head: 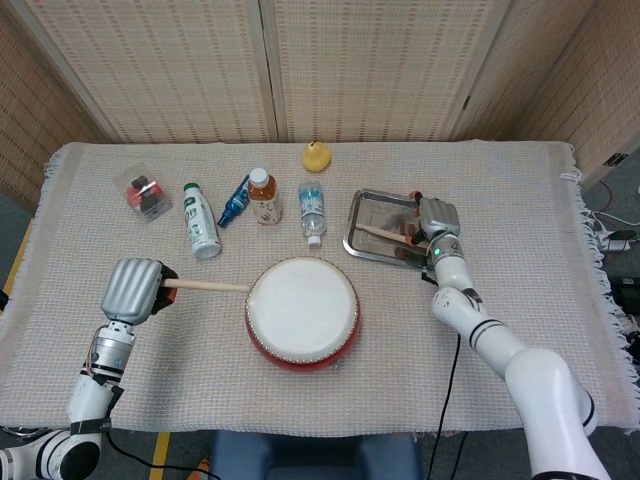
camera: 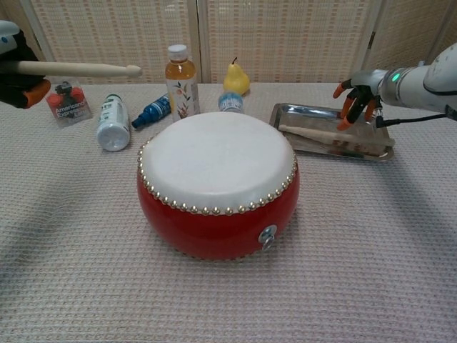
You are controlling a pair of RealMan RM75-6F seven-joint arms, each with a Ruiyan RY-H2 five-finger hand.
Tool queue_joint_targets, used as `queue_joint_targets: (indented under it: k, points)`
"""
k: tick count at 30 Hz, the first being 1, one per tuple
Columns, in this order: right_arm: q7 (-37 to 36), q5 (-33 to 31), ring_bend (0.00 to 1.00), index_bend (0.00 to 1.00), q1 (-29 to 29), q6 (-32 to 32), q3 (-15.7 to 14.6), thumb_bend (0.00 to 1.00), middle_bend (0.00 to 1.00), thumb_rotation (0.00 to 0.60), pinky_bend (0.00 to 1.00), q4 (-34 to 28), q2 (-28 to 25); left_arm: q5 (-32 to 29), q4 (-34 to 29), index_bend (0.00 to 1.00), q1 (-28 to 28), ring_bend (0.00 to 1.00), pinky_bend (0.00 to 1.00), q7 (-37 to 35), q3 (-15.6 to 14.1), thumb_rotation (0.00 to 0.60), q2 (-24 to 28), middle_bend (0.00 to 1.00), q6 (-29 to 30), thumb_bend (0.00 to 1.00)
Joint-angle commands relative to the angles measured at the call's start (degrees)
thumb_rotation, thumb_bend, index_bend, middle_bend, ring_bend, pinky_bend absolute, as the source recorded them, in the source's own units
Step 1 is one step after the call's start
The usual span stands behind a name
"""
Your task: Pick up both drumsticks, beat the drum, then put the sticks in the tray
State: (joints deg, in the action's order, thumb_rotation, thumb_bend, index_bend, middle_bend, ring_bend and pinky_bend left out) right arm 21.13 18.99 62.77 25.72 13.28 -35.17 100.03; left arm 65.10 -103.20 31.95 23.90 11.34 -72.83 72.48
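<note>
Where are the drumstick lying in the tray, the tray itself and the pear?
drumstick in the tray [camera: 321,133], chest view, middle of its shaft.
tray [camera: 323,150], chest view, near rim.
pear [camera: 236,76], chest view, middle of its body.

Light is even and bright across my feeds, soft from overhead, no hard glare on the cloth. I see a faint shadow pooling under the drum [camera: 218,184], and a dull sheen on the tray [camera: 319,116] just below my right hand [camera: 359,96]. Chest view is sharp up close, softening toward the screens behind. My left hand [camera: 19,66] is cropped at the frame edge. Head view looks slightly grainy.
</note>
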Motion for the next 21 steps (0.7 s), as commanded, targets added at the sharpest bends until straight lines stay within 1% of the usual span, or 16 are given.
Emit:
queue_joint_targets:
  k: [1,2,4,7,11,12,14,15,17,19,21]
  points:
    - [-3.9,4.8,0.17,0.15,-1.9,1.8,2.7,0.16,0.31,0.6,0.37,-10.3,-6.7,0.1,-0.2,1.0,0.3,1.0,1.0,0.1,0.0,0.6,-0.1,1.0,-0.6,0.85]
    - [-5.3,6.8,0.17,0.16,-3.0,3.2,3.6,0.16,0.31,0.6,0.37,-15.6,-9.9,0.3,-0.2,1.0,0.6,1.0,1.0,0.5,-0.1,0.6,-0.3,1.0,-0.8,0.85]
    - [-7.0,9.7,0.17,0.19,-4.9,5.5,4.8,0.16,0.31,0.6,0.37,-24.2,-15.0,0.5,0.0,1.0,1.0,1.0,1.0,1.3,-0.2,0.6,-0.8,1.0,-1.1,0.85]
    - [-9.8,14.9,0.18,0.22,-8.9,9.8,7.0,0.16,0.31,0.6,0.37,-41.0,-25.2,0.5,0.1,1.0,2.1,1.0,1.0,3.4,-0.5,0.6,-2.2,1.0,-2.1,0.85]
    - [-12.0,19.0,0.18,0.26,-12.9,13.2,8.6,0.16,0.31,0.6,0.37,-56.9,-35.3,-0.4,0.3,1.0,3.8,1.0,1.0,6.7,-0.4,0.6,-4.0,1.0,-3.2,0.82]
    - [-12.5,19.4,0.18,0.26,-13.6,13.7,8.9,0.16,0.31,0.6,0.37,-59.7,-37.1,-0.8,0.3,1.0,4.2,1.0,1.0,7.4,-0.2,0.6,-4.5,1.0,-3.4,0.81]
    - [-12.7,19.6,0.18,0.27,-13.8,13.9,9.0,0.16,0.31,0.6,0.37,-60.6,-37.6,-0.9,0.3,1.0,4.3,1.0,1.0,7.6,-0.2,0.6,-4.6,1.0,-3.4,0.8]
    - [-13.1,20.1,0.19,0.28,-14.3,14.2,9.1,0.16,0.31,0.6,0.37,-62.7,-39.0,-1.3,0.3,1.0,4.6,1.0,1.0,8.3,0.0,0.6,-4.9,1.0,-3.5,0.79]
    - [-12.9,22.2,0.19,0.28,-15.8,14.6,9.1,0.16,0.31,0.6,0.37,-71.6,-44.1,-3.4,-0.1,1.0,6.5,1.0,1.0,11.6,0.7,0.6,-6.2,1.0,-4.8,0.77]
    - [-12.7,22.2,0.19,0.29,-16.0,15.2,8.7,0.16,0.31,0.6,0.36,-75.7,-46.5,-5.2,-0.6,0.99,7.7,1.0,1.0,14.0,1.4,0.6,-7.2,1.0,-4.7,0.73]
    - [-12.6,21.8,0.19,0.31,-15.8,15.7,8.4,0.16,0.31,0.6,0.36,-78.0,-47.3,-6.5,-1.0,0.98,8.6,1.0,1.0,15.8,1.9,0.6,-8.0,1.0,-4.6,0.7]
